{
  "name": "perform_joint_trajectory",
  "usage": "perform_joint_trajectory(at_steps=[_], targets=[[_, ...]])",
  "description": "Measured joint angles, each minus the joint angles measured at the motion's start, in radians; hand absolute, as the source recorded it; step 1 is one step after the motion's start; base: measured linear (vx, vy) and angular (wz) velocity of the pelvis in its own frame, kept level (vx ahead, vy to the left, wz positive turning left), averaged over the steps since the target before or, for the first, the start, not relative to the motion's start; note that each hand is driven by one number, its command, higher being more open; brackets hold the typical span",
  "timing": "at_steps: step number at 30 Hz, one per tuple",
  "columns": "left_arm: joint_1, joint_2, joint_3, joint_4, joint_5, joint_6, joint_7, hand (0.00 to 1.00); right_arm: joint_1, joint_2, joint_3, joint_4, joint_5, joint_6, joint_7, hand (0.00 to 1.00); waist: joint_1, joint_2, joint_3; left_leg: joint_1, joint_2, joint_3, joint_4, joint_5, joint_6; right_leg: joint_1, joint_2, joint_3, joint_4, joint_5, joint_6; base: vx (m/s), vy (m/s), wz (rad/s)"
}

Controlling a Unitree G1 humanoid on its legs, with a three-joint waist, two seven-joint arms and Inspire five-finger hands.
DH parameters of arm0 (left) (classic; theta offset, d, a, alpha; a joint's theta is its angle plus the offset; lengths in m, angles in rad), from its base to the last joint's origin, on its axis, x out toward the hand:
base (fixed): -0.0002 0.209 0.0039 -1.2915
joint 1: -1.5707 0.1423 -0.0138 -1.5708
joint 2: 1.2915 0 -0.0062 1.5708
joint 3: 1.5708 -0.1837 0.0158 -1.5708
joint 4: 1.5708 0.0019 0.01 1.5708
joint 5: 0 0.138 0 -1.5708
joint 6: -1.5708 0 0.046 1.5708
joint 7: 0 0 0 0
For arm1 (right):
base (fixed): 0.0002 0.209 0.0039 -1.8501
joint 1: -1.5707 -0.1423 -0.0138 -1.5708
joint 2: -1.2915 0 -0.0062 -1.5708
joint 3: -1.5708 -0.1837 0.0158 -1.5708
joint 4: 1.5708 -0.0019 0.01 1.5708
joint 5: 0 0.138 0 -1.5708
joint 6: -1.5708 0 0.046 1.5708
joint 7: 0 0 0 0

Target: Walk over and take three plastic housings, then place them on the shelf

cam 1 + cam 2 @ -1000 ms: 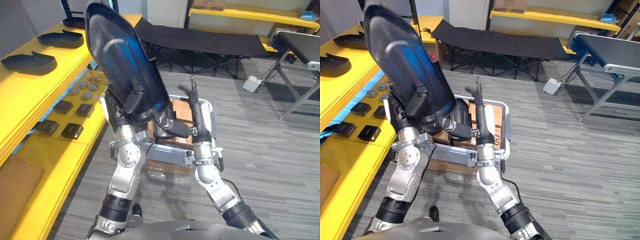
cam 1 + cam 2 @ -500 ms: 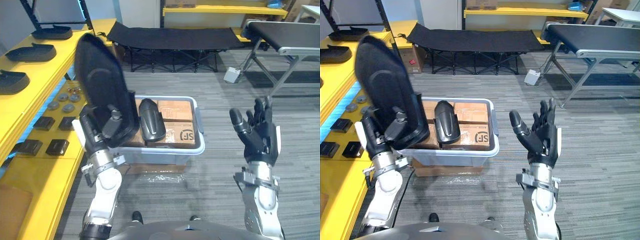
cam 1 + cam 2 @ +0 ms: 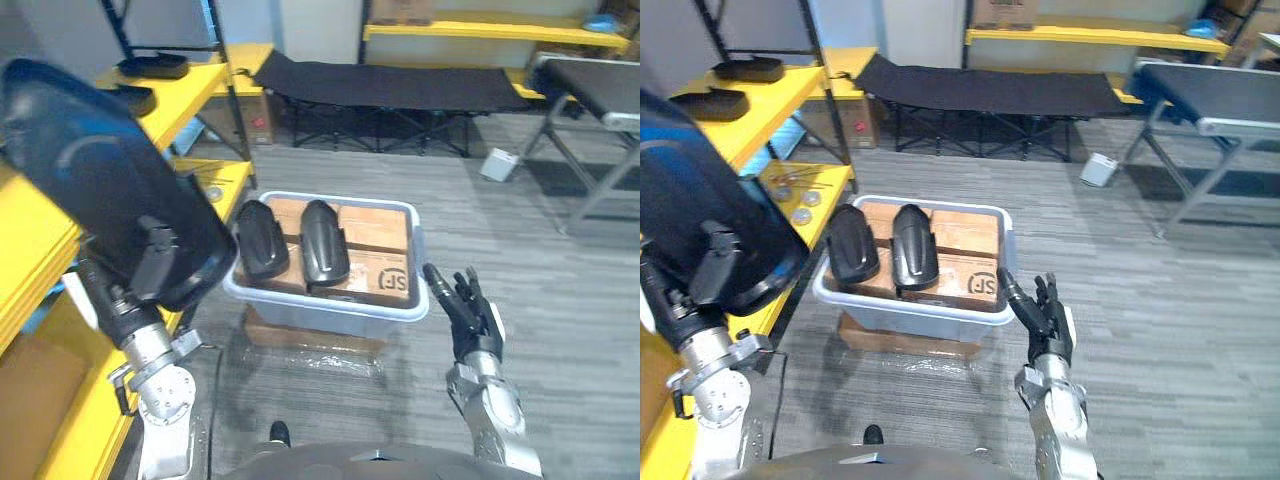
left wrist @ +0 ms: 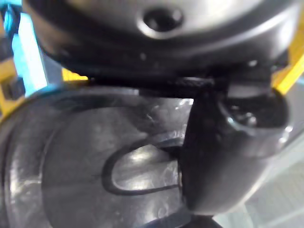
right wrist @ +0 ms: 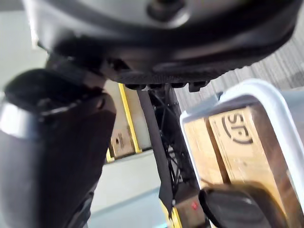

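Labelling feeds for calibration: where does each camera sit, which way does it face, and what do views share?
Left eye view: on the head, facing down and forward at the grey bin; left hand gripping a black plastic housing, open right hand.
Right eye view: beside it, same scene and hands.
Left wrist view: on the left wrist, facing the held housing; left thumb shows.
Right wrist view: on the right wrist, facing the bin's cardboard box; right thumb shows.
Shared: both eyes and right wrist see the bin.
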Motion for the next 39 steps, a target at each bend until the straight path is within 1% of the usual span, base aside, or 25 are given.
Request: perform_joint_trajectory(at_steps=[3, 7, 9, 10, 11, 13, 16, 17, 18, 20, 21, 22, 23, 24, 25, 26, 27, 28, 32, 34, 35, 36, 37, 38, 39], targets=[[0.034, -0.032, 0.097, -0.022, -0.001, 0.001, 0.024, 0.00, -0.063, 0.001, 0.067, 0.002, -0.003, 0.008, 0.001, 1.00, 0.054, -0.002, -0.001, -0.022, -0.009, -0.058, -0.001, 0.012, -0.001, 0.016, -0.001, -0.059, -0.006, -0.008, 0.006, -0.02, -0.019, 0.57], [0.089, -0.068, 0.173, -0.059, -0.012, 0.000, -0.009, 0.00, -0.144, 0.004, 0.101, 0.007, -0.039, 0.007, -0.013, 1.00, 0.116, -0.012, -0.005, -0.060, -0.038, -0.156, -0.001, 0.023, 0.010, 0.028, -0.011, -0.128, 0.021, -0.031, 0.007, 0.01, -0.009, 0.75], [0.088, -0.070, 0.191, -0.061, -0.027, 0.000, -0.061, 0.00, -0.170, 0.008, 0.108, 0.007, -0.039, 0.004, -0.055, 1.00, 0.114, -0.021, -0.007, -0.091, -0.055, -0.243, -0.002, 0.039, 0.021, 0.018, -0.005, -0.055, 0.076, -0.090, -0.006, 0.06, -0.012, 1.44], [0.079, -0.066, 0.189, -0.061, -0.049, 0.000, -0.108, 0.00, -0.170, 0.008, 0.104, 0.006, -0.037, -0.001, -0.086, 1.00, 0.094, -0.033, -0.008, -0.111, -0.081, -0.320, 0.000, 0.056, 0.023, 0.015, 0.006, 0.027, 0.097, -0.132, -0.016, 0.05, -0.005, 1.97], [0.076, -0.067, 0.179, -0.061, -0.051, -0.002, -0.154, 0.00, -0.170, 0.009, 0.095, 0.006, -0.036, -0.001, -0.109, 1.00, 0.090, -0.047, 0.001, -0.117, -0.103, -0.374, 0.000, 0.068, 0.022, 0.018, 0.006, 0.071, 0.129, -0.171, -0.005, 0.03, -0.020, 1.81], [0.093, -0.067, 0.164, -0.061, -0.064, -0.002, -0.202, 0.00, -0.168, 0.011, 0.081, 0.006, -0.036, -0.002, -0.111, 1.00, 0.098, -0.051, 0.004, -0.123, -0.116, -0.419, 0.001, 0.079, 0.018, 0.017, 0.007, 0.075, 0.170, -0.206, -0.007, -0.02, -0.104, 1.00], [0.116, -0.067, 0.148, -0.061, -0.087, -0.004, -0.232, 0.00, -0.165, 0.011, 0.065, 0.006, -0.037, -0.008, -0.103, 1.00, 0.103, -0.041, 0.010, -0.138, -0.116, -0.450, 0.001, 0.092, 0.008, 0.019, 0.021, 0.036, 0.180, -0.219, -0.008, -0.05, -0.084, 0.46], [0.117, -0.067, 0.129, -0.061, -0.088, -0.004, -0.251, 0.00, -0.147, 0.011, 0.050, -0.001, -0.037, -0.010, -0.093, 1.00, 0.097, -0.034, 0.015, -0.151, -0.110, -0.444, -0.002, 0.095, 0.010, 0.032, 0.028, 0.012, 0.180, -0.221, -0.008, -0.08, -0.096, 0.68], [0.116, -0.066, 0.109, -0.061, -0.089, -0.004, -0.271, 0.00, -0.128, 0.011, 0.033, -0.005, -0.037, -0.011, -0.082, 1.00, 0.084, -0.028, 0.023, -0.164, -0.096, -0.382, -0.002, 0.098, 0.021, 0.044, 0.034, -0.022, 0.176, -0.219, -0.006, -0.06, -0.076, 1.00], [0.104, -0.058, 0.053, -0.055, -0.096, -0.004, -0.337, 0.00, -0.088, 0.011, -0.015, -0.009, -0.037, -0.012, -0.070, 1.00, 0.045, -0.018, 0.049, -0.183, -0.061, -0.206, 0.002, 0.097, 0.059, 0.075, 0.040, -0.110, 0.176, -0.220, -0.004, -0.08, -0.041, 1.38], [0.094, -0.044, 0.013, -0.046, -0.096, -0.004, -0.370, 0.00, -0.066, 0.009, -0.046, -0.010, -0.037, -0.012, -0.068, 1.00, 0.040, -0.010, 0.064, -0.186, -0.047, -0.117, 0.003, 0.092, 0.074, 0.093, 0.039, -0.145, 0.177, -0.229, 0.005, -0.08, -0.016, 1.19], [0.088, -0.038, -0.007, -0.039, -0.096, -0.004, -0.384, 0.00, -0.057, 0.008, -0.060, -0.010, -0.036, -0.014, -0.068, 1.00, 0.038, -0.004, 0.067, -0.190, -0.042, -0.082, 0.003, 0.089, 0.077, 0.096, 0.038, -0.155, 0.179, -0.237, 0.006, -0.10, 0.006, 0.95], [0.071, -0.031, -0.037, -0.021, -0.095, -0.004, -0.402, 0.00, -0.051, 0.005, -0.081, -0.010, -0.036, -0.023, -0.067, 1.00, 0.034, 0.012, 0.078, -0.208, -0.038, -0.043, 0.026, 0.069, 0.078, 0.097, 0.037, -0.169, 0.186, -0.255, -0.007, -0.07, 0.052, 0.68], [0.060, -0.021, -0.056, 0.000, -0.095, -0.004, -0.409, 0.00, -0.054, 0.006, -0.088, -0.009, -0.036, -0.035, -0.058, 1.00, 0.029, 0.007, 0.095, -0.231, -0.035, 0.003, 0.073, 0.011, 0.062, 0.091, 0.010, -0.166, 0.196, -0.272, -0.017, -0.08, 0.062, 0.49], [0.060, -0.017, -0.057, 0.009, -0.095, -0.004, -0.409, 0.00, -0.055, 0.008, -0.087, -0.010, -0.035, -0.042, -0.046, 1.00, 0.030, 0.000, 0.101, -0.246, -0.031, 0.024, 0.114, 0.009, 0.078, 0.084, -0.002, -0.163, 0.212, -0.280, -0.015, -0.02, 0.045, 0.02], [0.065, -0.007, -0.057, 0.024, -0.095, -0.004, -0.406, 0.00, -0.053, 0.008, -0.085, -0.014, -0.036, -0.063, -0.022, 1.00, 0.032, 0.029, 0.107, -0.245, -0.015, 0.044, 0.191, 0.018, 0.079, 0.085, -0.002, -0.143, 0.257, -0.304, -0.004, 0.00, -0.009, -0.19], [0.068, -0.002, -0.057, 0.030, -0.095, -0.004, -0.403, 0.00, -0.052, 0.008, -0.084, -0.014, -0.035, -0.072, -0.013, 1.00, 0.030, 0.034, 0.107, -0.245, -0.011, 0.046, 0.206, 0.041, 0.071, 0.086, -0.004, -0.136, 0.278, -0.314, 0.005, 0.03, -0.015, -0.20], [0.069, 0.004, -0.059, 0.037, -0.095, -0.004, -0.387, 0.00, -0.052, 0.012, -0.080, -0.014, -0.033, -0.079, 0.008, 1.00, 0.022, 0.023, 0.107, -0.244, -0.022, 0.054, 0.226, 0.030, 0.078, 0.079, -0.026, -0.125, 0.307, -0.320, 0.016, 0.03, 0.008, -0.13], [0.060, 0.005, -0.072, 0.036, -0.085, -0.004, -0.366, 0.00, -0.075, 0.012, -0.058, -0.014, -0.029, -0.096, 0.032, 1.00, 0.026, 0.007, 0.126, -0.255, -0.030, 0.078, 0.314, -0.025, 0.078, 0.073, -0.063, -0.085, 0.356, -0.343, 0.031, 0.05, 0.032, -0.15], [0.056, 0.006, -0.070, 0.032, -0.082, -0.004, -0.367, 0.00, -0.083, 0.027, -0.036, -0.013, -0.029, -0.098, 0.033, 1.00, 0.029, 0.000, 0.131, -0.252, -0.044, 0.085, 0.353, -0.070, 0.079, 0.095, -0.085, -0.087, 0.359, -0.368, 0.026, 0.08, 0.078, 0.00], [0.051, 0.007, -0.070, 0.030, -0.082, -0.004, -0.368, 0.00, -0.085, 0.040, -0.033, -0.013, -0.029, -0.099, 0.033, 1.00, 0.033, -0.014, 0.137, -0.252, -0.055, 0.087, 0.368, -0.085, 0.081, 0.106, -0.103, -0.091, 0.358, -0.380, 0.020, 0.14, 0.152, 0.04], [0.034, 0.009, -0.069, 0.028, -0.081, -0.004, -0.369, 0.00, -0.085, 0.058, -0.033, -0.013, -0.029, -0.099, 0.031, 1.00, 0.050, -0.030, 0.143, -0.257, -0.068, 0.093, 0.442, -0.131, 0.109, 0.124, -0.126, -0.093, 0.357, -0.390, 0.008, 0.15, 0.156, -0.03], [0.033, 0.011, -0.068, 0.023, -0.081, -0.004, -0.369, 0.00, -0.083, 0.059, -0.028, -0.012, -0.030, -0.099, 0.028, 1.00, 0.061, -0.034, 0.143, -0.254, -0.075, 0.099, 0.490, -0.174, 0.116, 0.137, -0.135, -0.094, 0.358, -0.393, 0.004, 0.22, 0.147, -0.01], [0.022, 0.016, -0.064, 0.019, -0.082, -0.004, -0.369, 0.00, -0.083, 0.061, -0.021, -0.014, -0.033, -0.105, 0.026, 1.00, 0.055, -0.027, 0.136, -0.251, -0.089, 0.093, 0.525, -0.238, 0.106, 0.133, -0.146, -0.075, 0.459, -0.382, -0.030, 0.25, 0.150, 0.45], [-0.005, 0.019, -0.062, 0.022, -0.080, 0.001, -0.371, 0.00, -0.081, 0.059, -0.015, -0.013, -0.037, -0.109, 0.026, 1.00, 0.039, -0.033, 0.136, -0.245, -0.117, 0.056, 0.528, -0.250, 0.116, 0.050, -0.190, -0.032, 0.647, -0.326, -0.120, 0.24, 0.149, 0.70]])
